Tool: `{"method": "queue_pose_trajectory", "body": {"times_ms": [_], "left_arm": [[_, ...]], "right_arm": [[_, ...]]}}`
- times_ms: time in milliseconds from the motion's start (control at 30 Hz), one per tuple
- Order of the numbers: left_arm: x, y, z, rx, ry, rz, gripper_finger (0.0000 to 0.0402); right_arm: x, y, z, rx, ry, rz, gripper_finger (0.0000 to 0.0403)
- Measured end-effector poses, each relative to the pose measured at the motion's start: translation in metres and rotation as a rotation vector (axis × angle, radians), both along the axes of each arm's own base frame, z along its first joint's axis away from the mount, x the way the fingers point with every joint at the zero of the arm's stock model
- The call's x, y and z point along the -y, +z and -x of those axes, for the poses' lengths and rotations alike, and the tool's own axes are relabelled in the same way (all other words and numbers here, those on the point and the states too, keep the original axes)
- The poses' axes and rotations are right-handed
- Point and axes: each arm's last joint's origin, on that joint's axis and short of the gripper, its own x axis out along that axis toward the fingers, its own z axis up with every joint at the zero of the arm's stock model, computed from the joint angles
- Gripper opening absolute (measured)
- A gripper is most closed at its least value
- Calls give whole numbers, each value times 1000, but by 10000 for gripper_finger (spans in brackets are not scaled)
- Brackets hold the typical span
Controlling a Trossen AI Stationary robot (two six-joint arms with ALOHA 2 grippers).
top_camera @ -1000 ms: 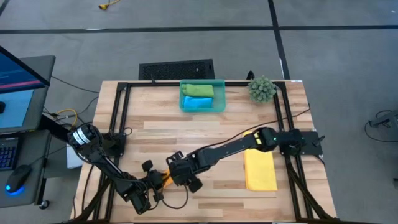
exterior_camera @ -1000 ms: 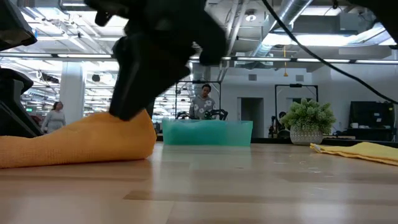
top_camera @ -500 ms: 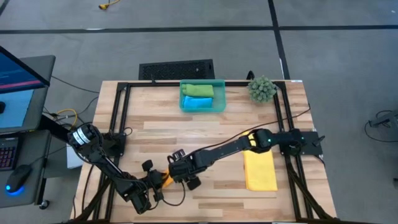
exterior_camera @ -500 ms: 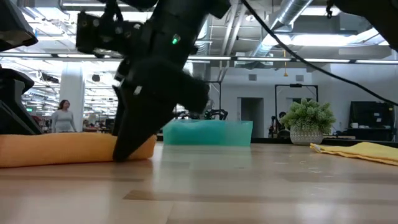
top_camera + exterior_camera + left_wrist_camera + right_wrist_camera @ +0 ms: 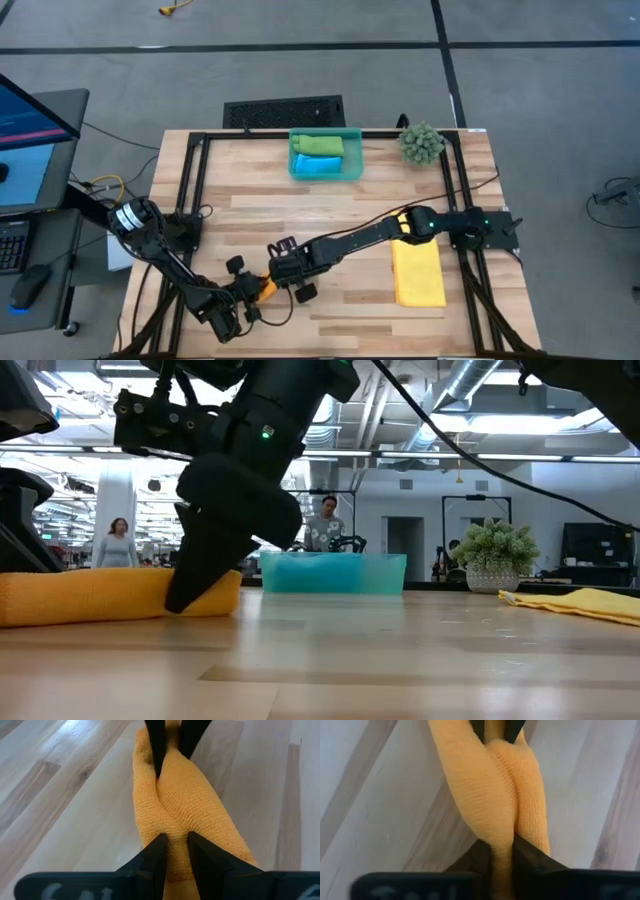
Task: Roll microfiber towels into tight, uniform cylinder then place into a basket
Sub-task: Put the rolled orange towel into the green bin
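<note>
We see both grippers pinching the orange towel [image 5: 264,288], well in front of the basket [image 5: 352,152]. The left gripper [image 5: 172,851] clamps one end. The right gripper [image 5: 501,851] clamps the other.

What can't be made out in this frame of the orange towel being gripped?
- Orange towel, high view: mostly covered by both arms; its shape is unreadable.
- Its far end, low view: cut off by the picture's edge.
- Basket contents, low view: walls hide the towels.
- Left pincer, left wrist view: gripping faces hidden against the cloth.
</note>
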Motion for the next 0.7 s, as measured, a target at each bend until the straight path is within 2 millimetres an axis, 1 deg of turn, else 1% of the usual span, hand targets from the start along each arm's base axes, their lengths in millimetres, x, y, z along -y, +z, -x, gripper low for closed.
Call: {"method": "queue_pose_trajectory", "body": {"times_ms": [100,333,467,700], "left_arm": [[-2,6,3,-20,-6,3,77],[-3,26,15,-46,-38,30,77],[-5,39,26,-22,-30,33,77],[-18,63,42,-10,7,23,77]], "right_arm": [[-1,0,-2,19,1,-6,30],[2,0,-2,13,-18,-36,30],[3,-1,-2,8,-22,-41,30],[8,-1,0,-30,-29,-32,30]]}}
